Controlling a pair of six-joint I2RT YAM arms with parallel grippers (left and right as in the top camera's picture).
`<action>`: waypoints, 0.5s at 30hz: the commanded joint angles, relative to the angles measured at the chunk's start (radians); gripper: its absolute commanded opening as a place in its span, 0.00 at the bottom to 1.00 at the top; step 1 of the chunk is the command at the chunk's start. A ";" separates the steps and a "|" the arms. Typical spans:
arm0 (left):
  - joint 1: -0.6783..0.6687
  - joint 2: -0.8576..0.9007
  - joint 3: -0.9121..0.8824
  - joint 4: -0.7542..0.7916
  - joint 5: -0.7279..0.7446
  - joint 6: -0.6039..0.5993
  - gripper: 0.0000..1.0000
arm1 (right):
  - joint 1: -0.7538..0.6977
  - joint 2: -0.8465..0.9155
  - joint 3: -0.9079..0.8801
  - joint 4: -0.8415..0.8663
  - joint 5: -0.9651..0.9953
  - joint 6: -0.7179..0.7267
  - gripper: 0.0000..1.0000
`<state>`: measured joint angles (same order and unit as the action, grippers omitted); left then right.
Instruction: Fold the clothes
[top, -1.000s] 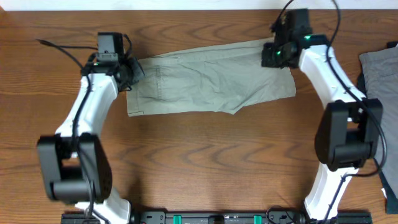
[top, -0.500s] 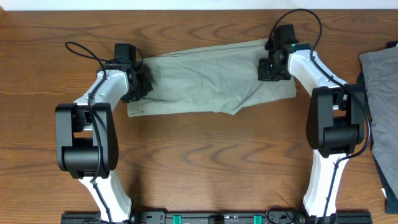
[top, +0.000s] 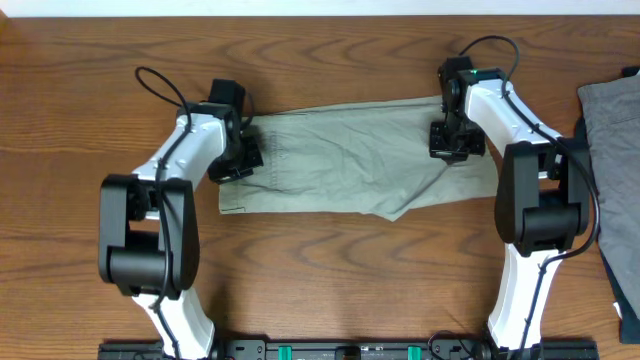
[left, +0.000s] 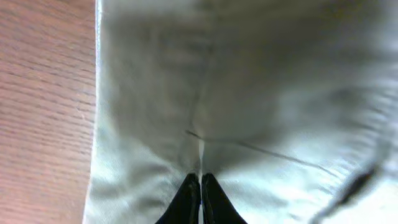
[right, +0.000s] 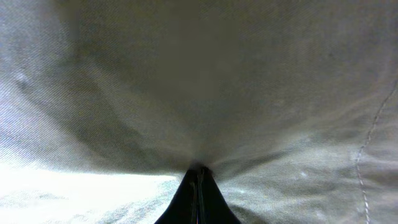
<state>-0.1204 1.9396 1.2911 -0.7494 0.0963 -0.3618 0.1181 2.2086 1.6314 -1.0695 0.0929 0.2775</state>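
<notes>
The shorts (top: 340, 160) lie spread on the table (top: 320, 270), toward 12 o'clock. The left gripper (top: 243, 160) at their 9 o'clock end and the right gripper (top: 455, 142) at 3 o'clock are both closed, pressing on the cloth. This looks like the shorts being slid toward 6 o'clock, and the next move calls for lifting both grippers off them.

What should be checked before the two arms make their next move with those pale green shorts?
1. Left pincer holding the pale khaki-green cotton shorts: cannot tell, shut and pressing on them.
2. Right pincer holding the shorts' other end: cannot tell, shut and pressing on it.
3. Shorts lying smooth: not ok, creased, with a flap poking out at the near edge.
4. Plain grey garment apart from the shorts: ok.
5. Layers each pincer pinches: cannot tell.
</notes>
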 joint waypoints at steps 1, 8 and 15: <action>-0.012 -0.105 -0.004 0.026 -0.091 0.002 0.06 | -0.019 -0.032 -0.031 0.024 0.042 -0.014 0.01; -0.017 -0.238 -0.004 0.117 -0.114 0.002 0.06 | -0.004 -0.163 -0.031 0.084 0.000 -0.032 0.01; -0.017 -0.206 -0.008 0.119 -0.081 0.002 0.06 | 0.001 -0.174 -0.031 0.090 -0.046 -0.032 0.01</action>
<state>-0.1349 1.7027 1.2869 -0.6266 0.0128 -0.3622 0.1181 2.0289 1.6016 -0.9791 0.0765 0.2584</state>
